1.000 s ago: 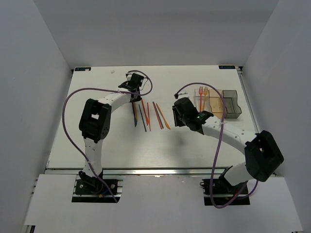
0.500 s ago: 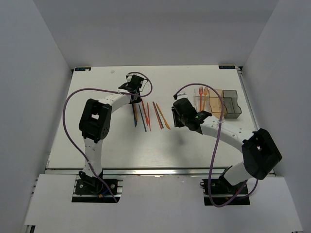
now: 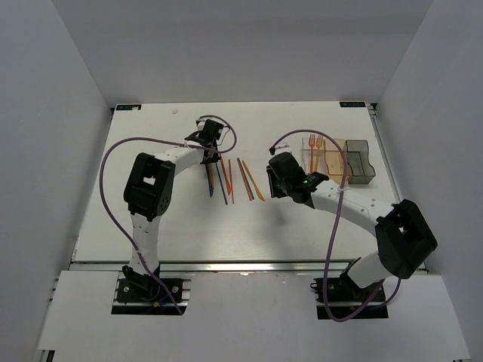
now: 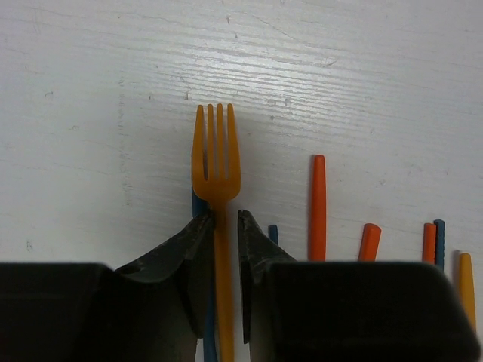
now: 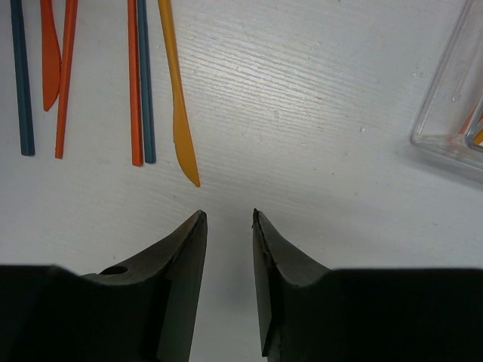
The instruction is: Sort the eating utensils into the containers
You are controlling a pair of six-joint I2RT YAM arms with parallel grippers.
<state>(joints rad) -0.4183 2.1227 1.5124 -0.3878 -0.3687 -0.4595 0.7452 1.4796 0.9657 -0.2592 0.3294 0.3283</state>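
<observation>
Left gripper (image 4: 224,226) is low over the table (image 4: 362,68), up in the upper-middle of the overhead view. On its wrist camera an orange fork (image 4: 216,162) lies tines toward the top of the frame, handle running straight down between the fingers (image 4: 192,249). They're drawn in narrow, one on each side of the neck. The left-of-frame one looks to touch it and a sliver of white shows on the other side, so the fork isn't pinched yet.

Right gripper (image 5: 229,219) hovers over bare table, fingers partly apart, nothing between them. A yellow-orange knife (image 5: 177,105) points its tip just above and left of them, with a line of red, orange and dark blue sticks (image 5: 134,83) running off to the upper left. A clear bin (image 5: 453,113) cuts in at the right edge.

From overhead, the loose utensils (image 3: 238,181) sit mid-frame between the two grippers. The row of bins (image 3: 362,170) stands at the upper right, with two orange forks (image 3: 315,145) at its left end.
</observation>
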